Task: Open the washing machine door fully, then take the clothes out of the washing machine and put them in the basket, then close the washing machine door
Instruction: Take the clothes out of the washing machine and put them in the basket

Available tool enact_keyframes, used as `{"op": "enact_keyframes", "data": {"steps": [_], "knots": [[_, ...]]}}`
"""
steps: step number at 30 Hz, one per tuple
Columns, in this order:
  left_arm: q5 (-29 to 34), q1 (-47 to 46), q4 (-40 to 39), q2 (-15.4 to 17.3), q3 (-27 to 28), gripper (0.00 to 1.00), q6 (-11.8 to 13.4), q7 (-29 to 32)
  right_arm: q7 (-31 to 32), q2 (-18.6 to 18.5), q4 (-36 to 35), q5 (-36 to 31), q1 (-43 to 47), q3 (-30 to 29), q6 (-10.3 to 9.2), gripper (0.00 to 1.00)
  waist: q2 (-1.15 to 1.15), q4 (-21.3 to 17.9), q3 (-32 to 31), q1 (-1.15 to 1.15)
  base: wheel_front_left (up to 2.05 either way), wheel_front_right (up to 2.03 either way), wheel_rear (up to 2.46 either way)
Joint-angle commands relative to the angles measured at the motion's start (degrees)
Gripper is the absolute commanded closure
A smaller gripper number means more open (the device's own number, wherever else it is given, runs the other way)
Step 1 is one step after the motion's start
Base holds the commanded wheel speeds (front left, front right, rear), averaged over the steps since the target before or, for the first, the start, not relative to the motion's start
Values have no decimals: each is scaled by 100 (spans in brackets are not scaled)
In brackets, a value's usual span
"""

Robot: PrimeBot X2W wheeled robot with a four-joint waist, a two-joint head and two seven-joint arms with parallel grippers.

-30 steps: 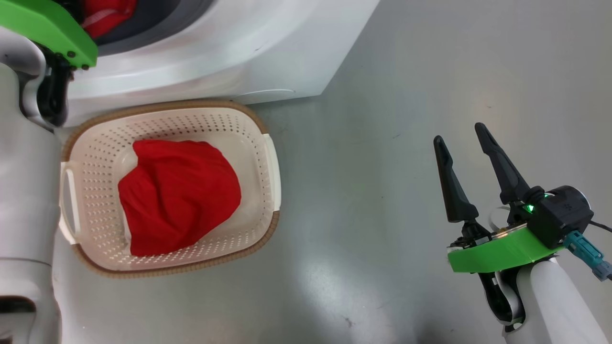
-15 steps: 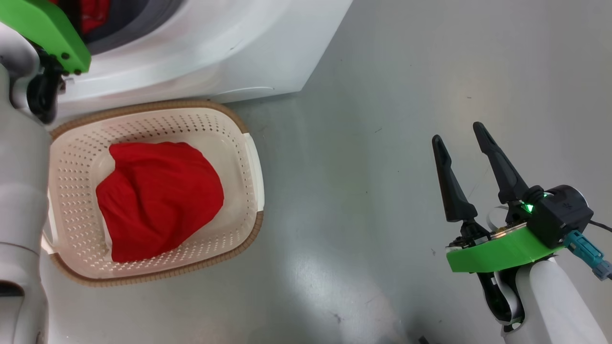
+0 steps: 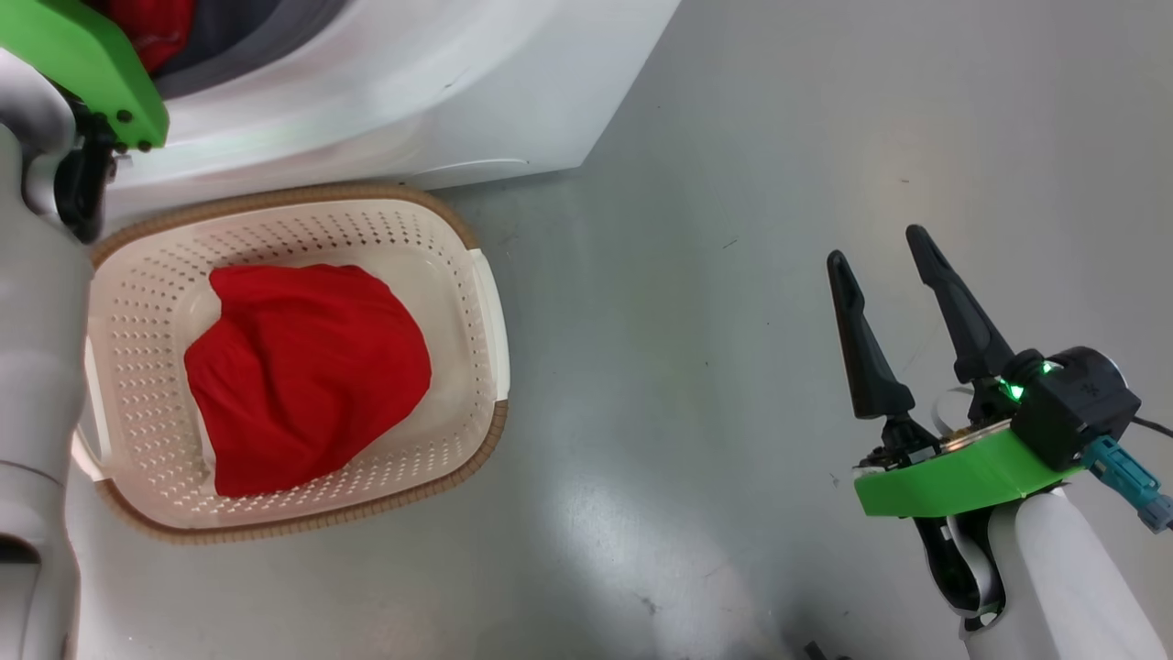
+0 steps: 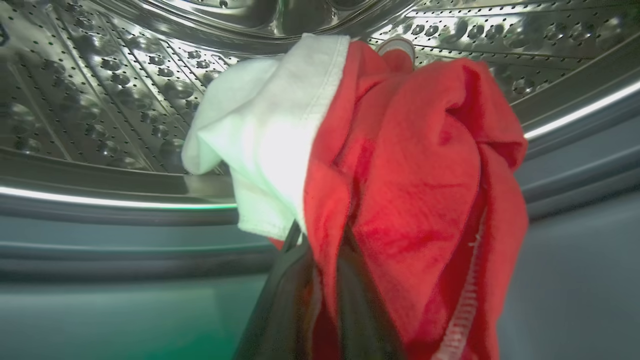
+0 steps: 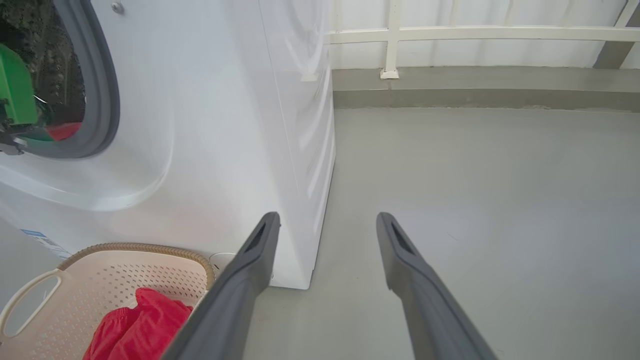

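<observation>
My left gripper (image 4: 322, 235) reaches into the washing machine (image 3: 412, 101). Its dark fingers are shut on a red garment with a white panel (image 4: 410, 190), bunched before the perforated steel drum (image 4: 100, 100). In the head view, that arm's green wrist bracket (image 3: 82, 64) sits at the drum opening beside a bit of red cloth (image 3: 147, 23). The cream basket (image 3: 476, 275) stands on the floor against the washer's front with one red garment (image 3: 302, 376) in it. My right gripper (image 3: 875, 247) hangs open over bare floor, far right of the basket. The washing machine door is out of view.
Grey floor (image 3: 687, 321) spreads right of the washer and basket. In the right wrist view, the washer's white side (image 5: 300, 125) runs back to a low kerb and a white railing (image 5: 395, 40). My pale left arm (image 3: 37, 367) borders the basket's left side.
The head camera has swung, so the whole picture slid left. My left gripper has closed on the garment inside the drum. The right gripper has stayed open and barely moved.
</observation>
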Motion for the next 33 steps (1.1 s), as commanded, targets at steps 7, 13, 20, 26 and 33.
{"op": "enact_keyframes", "data": {"steps": [7, 13, 20, 26, 33], "knots": [[169, -180, -172, 350, -69, 100, 268, -736, -37, 1, -102, 58, 25, 138, 36, 0, 0, 74, -36, 0, 0, 0, 0], [141, -164, -265, 375, -48, 100, 332, -1162, -37, 1, -72, 39, 7, 121, 36, 0, 0, 137, -96, 0, 0, 0, 0], [75, 122, -554, 360, 20, 100, 347, -1406, -37, 1, -16, 54, -22, 142, 36, 0, 0, 256, -263, 0, 0, 0, 0], [84, 697, -1291, 427, 151, 100, 371, -1433, -37, 1, 42, 66, -19, 155, 36, 0, 0, 315, -526, 0, 0, 0, 0], [92, 1740, -2267, 447, 373, 100, 395, -1434, -37, 1, 154, 46, 61, 138, 36, 0, 0, 393, -995, 0, 0, 0, 0]]}}
